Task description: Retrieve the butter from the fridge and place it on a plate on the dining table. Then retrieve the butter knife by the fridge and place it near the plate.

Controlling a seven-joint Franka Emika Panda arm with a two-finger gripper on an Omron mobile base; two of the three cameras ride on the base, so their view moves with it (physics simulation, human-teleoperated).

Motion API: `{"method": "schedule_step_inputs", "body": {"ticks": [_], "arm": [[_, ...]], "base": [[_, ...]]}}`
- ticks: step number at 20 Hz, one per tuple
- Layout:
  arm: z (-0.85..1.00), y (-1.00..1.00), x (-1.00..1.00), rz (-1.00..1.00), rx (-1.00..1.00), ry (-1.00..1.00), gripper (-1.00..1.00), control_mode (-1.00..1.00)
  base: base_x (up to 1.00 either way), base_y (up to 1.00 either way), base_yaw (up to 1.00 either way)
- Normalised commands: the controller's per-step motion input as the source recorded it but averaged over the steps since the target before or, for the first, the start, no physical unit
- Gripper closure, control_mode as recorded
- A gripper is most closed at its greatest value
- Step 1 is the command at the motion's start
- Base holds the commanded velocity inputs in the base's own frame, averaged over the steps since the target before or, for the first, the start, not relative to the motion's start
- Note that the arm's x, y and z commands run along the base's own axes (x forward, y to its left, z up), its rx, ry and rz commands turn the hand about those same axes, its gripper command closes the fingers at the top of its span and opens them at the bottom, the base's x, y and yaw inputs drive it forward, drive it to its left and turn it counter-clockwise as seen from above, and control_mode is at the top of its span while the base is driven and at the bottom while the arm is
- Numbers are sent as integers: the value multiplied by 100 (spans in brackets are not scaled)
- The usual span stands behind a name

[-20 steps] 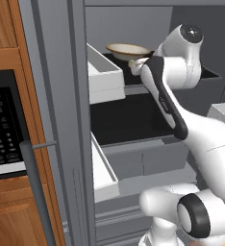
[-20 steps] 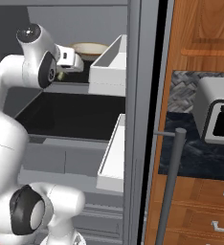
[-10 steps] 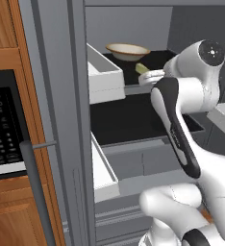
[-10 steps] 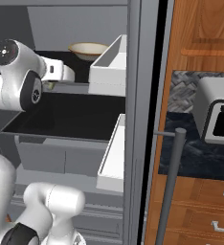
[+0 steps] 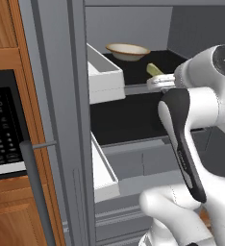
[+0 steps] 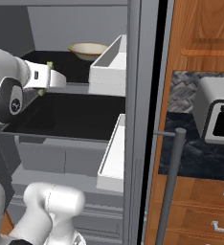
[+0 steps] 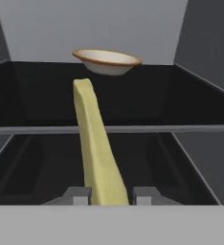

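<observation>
The butter (image 7: 97, 153), a pale yellow-green stick, stands between my gripper's (image 7: 107, 196) two fingertips and points away toward the open fridge (image 5: 61, 120). In the left base view the butter (image 5: 154, 70) pokes up from the gripper (image 5: 157, 79), which sits at the front edge of the upper black shelf (image 5: 133, 72). In the right base view a tip of the butter (image 6: 50, 63) shows above the white hand. The gripper is shut on the butter.
A shallow beige bowl (image 5: 128, 50) rests at the back of the upper shelf. White door bins (image 5: 102, 77) line the open doors. A black microwave (image 5: 1, 129) is set in wood cabinets on the left. A toaster (image 6: 217, 117) stands on the counter to the right.
The arm has drawn back from deep in the upper shelf near the bowl toward the shelf's front edge, carrying the butter. The grip has stayed the same.
</observation>
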Motion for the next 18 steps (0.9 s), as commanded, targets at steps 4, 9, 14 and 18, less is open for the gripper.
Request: {"method": "schedule_step_inputs", "body": {"ticks": [4,9,14,18], "arm": [[30,-3,-86,-2,0,-5,100,-100],[1,0,-72,0,0,-1,100,-100],[-3,0,-45,0,0,0,100,-100],[0,0,-6,0,0,0,100,-100]], "base": [[0,0,0],[0,0,0],[0,0,0],[0,0,0]]}}
